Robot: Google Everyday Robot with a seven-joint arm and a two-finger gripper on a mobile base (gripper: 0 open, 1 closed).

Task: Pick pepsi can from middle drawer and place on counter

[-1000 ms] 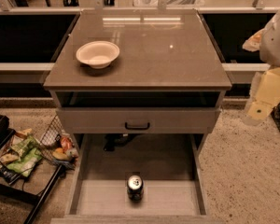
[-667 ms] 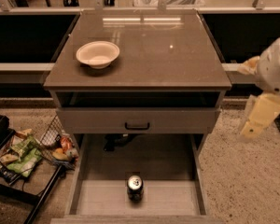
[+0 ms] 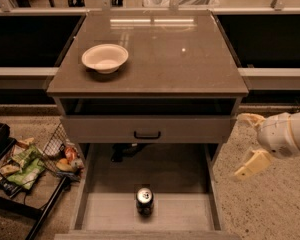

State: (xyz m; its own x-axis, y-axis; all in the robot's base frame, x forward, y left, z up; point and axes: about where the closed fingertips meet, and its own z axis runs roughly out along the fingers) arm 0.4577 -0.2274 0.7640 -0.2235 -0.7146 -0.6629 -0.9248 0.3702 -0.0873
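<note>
White arm [image 3: 286,136] at right edge, gripper [image 3: 241,145] pointing left, pale fingers [image 3: 253,163] spread wide (one upper, one lower)

Only the arm moved. The pincer [image 3: 239,145] was up at 2 o'clock in the view, level with the counter [image 3: 180,59]. Over the last second it dropped in two steps to roughly 3–4 o'clock. It now sits below the counter's front edge, just off the cabinet's right front corner. It also slid toward 9 o'clock, nearer the right wall of the middle drawer [image 3: 214,204] but apart from it. From the pepsi can [image 3: 144,200] it's now at 2 o'clock. Before, one pale finger hung down under the white wrist housing [image 3: 285,134]. Now both fingers [image 3: 252,164] show, pointing toward 9 o'clock and spread wide.
</note>
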